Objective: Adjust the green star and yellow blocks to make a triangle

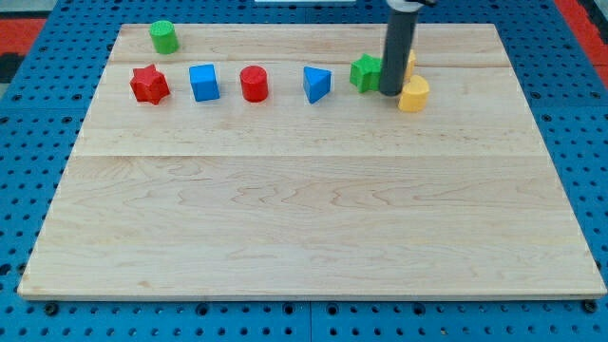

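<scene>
Tool: my tip (391, 92) on board (285, 228), touching green star (365, 72), beside yellow block (413, 95); plain rod, grips nothing.

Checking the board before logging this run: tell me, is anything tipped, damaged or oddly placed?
Nothing looks damaged or tipped. One oddity: a second yellow block is mostly hidden behind my rod, so its shape is unclear. My tip sits between the green star and the front yellow block.

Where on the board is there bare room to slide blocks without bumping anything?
The whole wooden board below the row is bare. Crowded: the top strip, from red star, blue cube, red cylinder and blue triangle to green star, my tip and yellow blocks. Green cylinder sits top left.
</scene>
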### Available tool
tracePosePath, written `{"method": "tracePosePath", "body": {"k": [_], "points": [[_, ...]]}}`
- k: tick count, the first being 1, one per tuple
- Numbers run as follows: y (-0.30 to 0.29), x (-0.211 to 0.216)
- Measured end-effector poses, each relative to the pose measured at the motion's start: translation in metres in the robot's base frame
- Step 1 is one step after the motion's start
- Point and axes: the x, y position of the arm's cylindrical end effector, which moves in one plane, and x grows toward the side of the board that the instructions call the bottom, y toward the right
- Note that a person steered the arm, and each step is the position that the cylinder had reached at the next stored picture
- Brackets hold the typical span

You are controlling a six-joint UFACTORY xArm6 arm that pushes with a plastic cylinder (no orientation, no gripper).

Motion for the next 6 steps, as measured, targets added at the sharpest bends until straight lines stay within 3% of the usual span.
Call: {"method": "tracePosePath", "body": {"k": [2, 4, 6], "points": [[0.002, -0.013], [-0.045, -0.05], [-0.06, -0.008]]}}
